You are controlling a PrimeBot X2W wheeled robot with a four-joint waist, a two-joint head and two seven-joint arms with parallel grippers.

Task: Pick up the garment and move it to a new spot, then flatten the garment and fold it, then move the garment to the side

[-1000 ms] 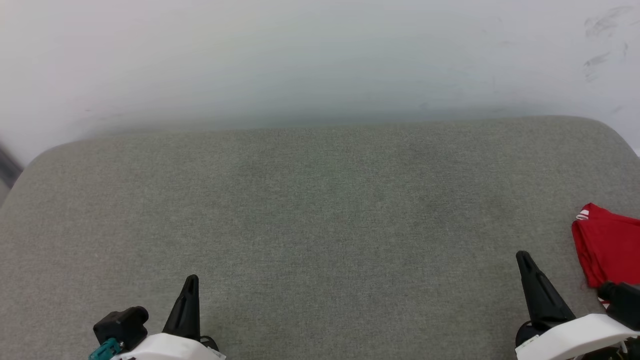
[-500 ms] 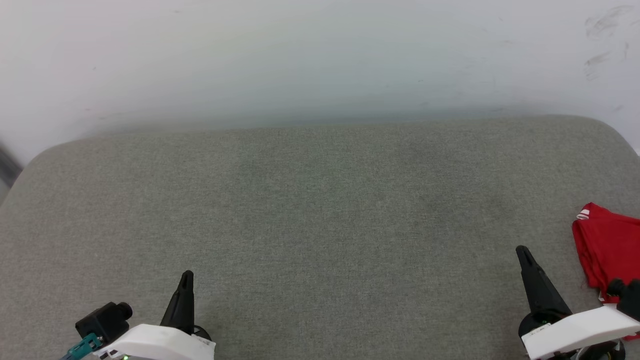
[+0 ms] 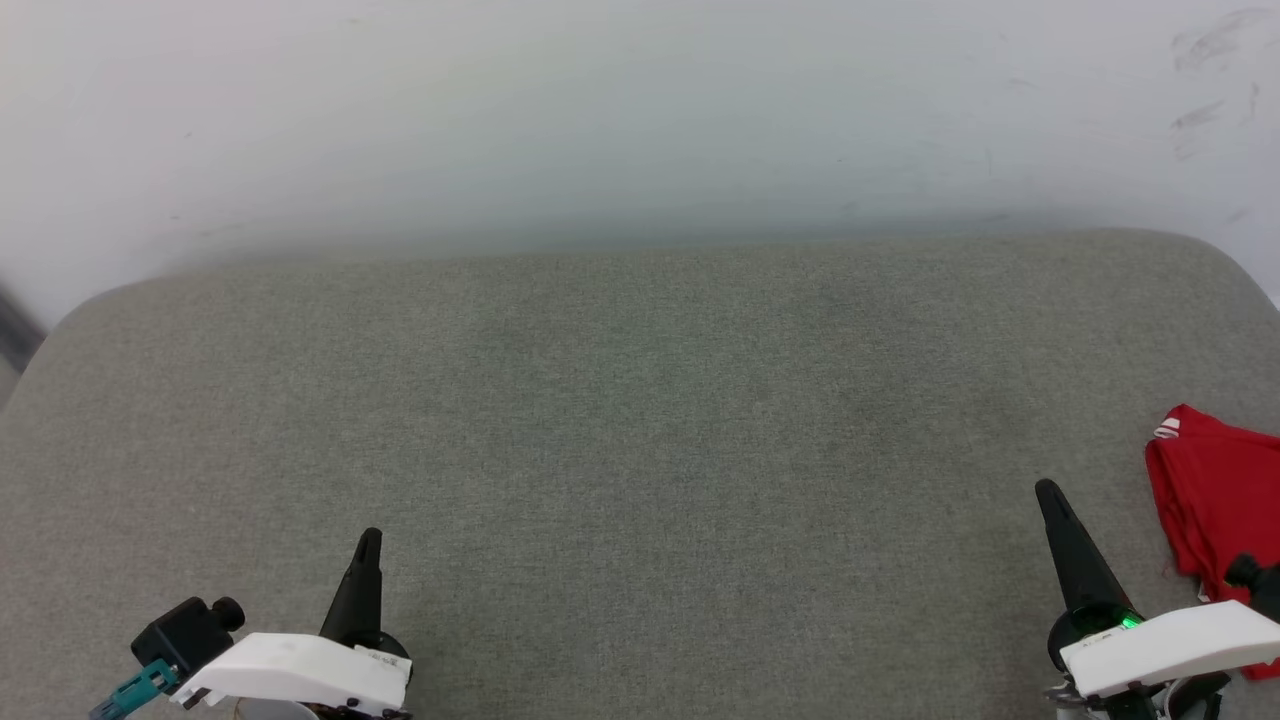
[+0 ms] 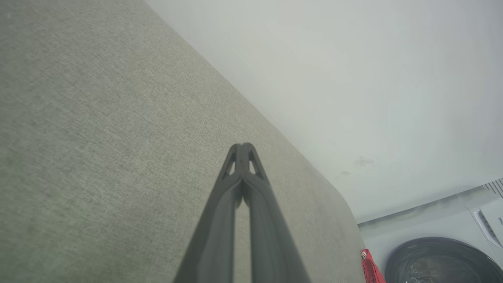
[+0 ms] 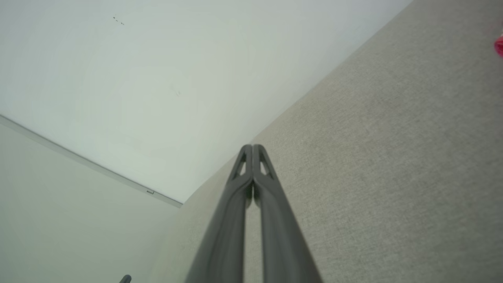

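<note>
Your left gripper [image 4: 243, 148] hangs over the grey cushion [image 4: 98, 118], fingers pressed together. At the cushion's far edge sits the red garment [image 4: 371, 271], with a washing machine [image 4: 444, 259] beyond it.

Soft even light, faint shadows, no glare, wrist views edge-distorted

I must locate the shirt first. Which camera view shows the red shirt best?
The head view: the red shirt lies bunched at the right edge, partly cut off. The left wrist view gives a thin red sliver; the right wrist view a blurred red spot.
</note>
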